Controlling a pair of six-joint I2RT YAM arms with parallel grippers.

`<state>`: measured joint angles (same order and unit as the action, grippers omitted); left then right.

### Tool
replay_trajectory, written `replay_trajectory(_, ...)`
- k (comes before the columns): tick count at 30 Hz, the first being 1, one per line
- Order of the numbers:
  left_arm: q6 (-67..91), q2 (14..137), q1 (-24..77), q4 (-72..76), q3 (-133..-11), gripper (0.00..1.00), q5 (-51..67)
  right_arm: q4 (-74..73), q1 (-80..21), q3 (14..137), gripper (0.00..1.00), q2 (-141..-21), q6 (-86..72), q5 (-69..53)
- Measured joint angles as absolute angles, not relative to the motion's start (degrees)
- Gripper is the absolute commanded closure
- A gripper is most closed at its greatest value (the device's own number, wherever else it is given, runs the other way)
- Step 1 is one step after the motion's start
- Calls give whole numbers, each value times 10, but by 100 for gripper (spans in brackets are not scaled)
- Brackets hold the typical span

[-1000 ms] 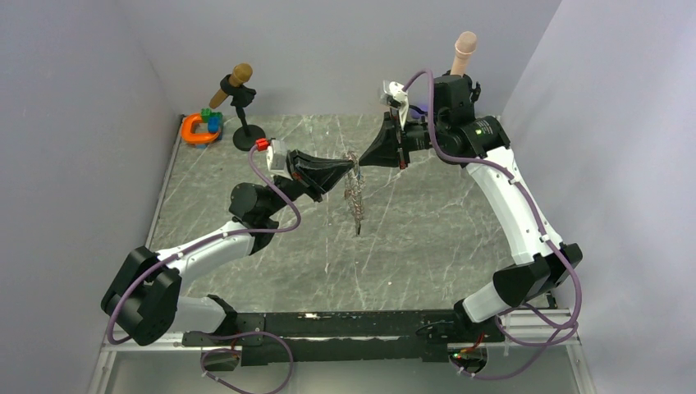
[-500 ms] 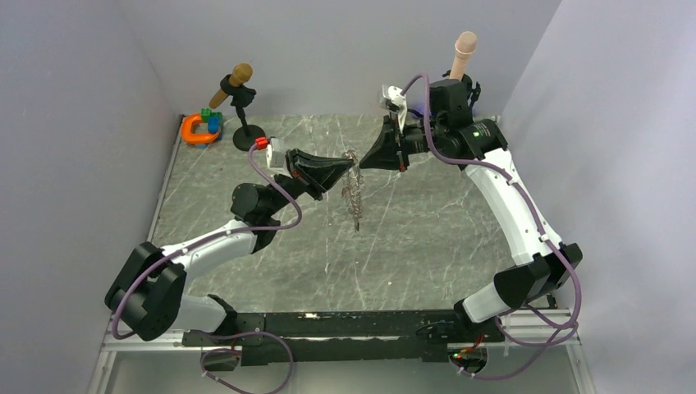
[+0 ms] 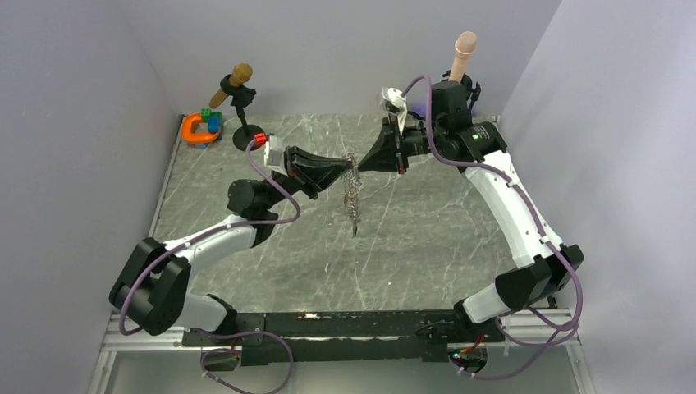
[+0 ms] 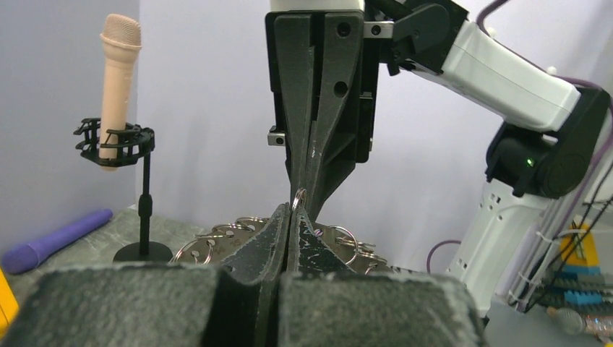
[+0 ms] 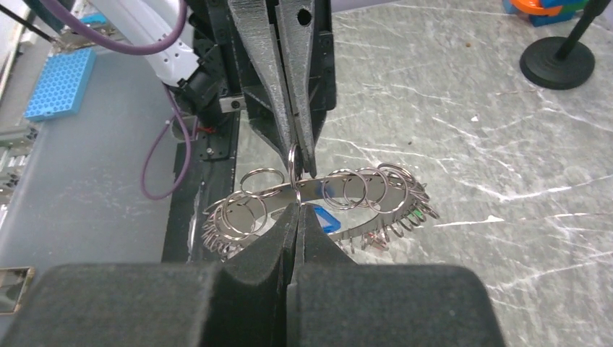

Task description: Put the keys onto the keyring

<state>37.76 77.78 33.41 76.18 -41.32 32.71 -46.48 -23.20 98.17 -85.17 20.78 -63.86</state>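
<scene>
The left end effector [image 3: 348, 167] and right end effector [image 3: 361, 162] meet tip to tip, both clamped fully closed on the keyring [image 5: 361, 189], a thin grey metal band fringed with round wire loops, hanging above the marbled bench [image 3: 435, 238].

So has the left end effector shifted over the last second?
No, not noticeably: the left end effector, shut on the keyring, stayed where it was.

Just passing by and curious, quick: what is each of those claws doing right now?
Left gripper: closed, pinching a small loop of the keyring.
Right gripper: closed, gripping the same keyring.
</scene>
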Motion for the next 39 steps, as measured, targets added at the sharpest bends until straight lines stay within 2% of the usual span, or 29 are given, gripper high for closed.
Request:
replay_trajectory(11,419,816,267,794,-495,100,547,-458,-232,978,100,-852,190,-686)
replay_trajectory(20,373,815,249,726,-560,100,683,-448,-234,962,100,-852,159,-734)
replay_trajectory(30,164,771,245,429,-618,100,744,-383,-232,918,100,-853,86,-770)
replay_trajectory(39,-85,759,260,102,-700,100,729,-302,-231,887,100,-856,0,-795)
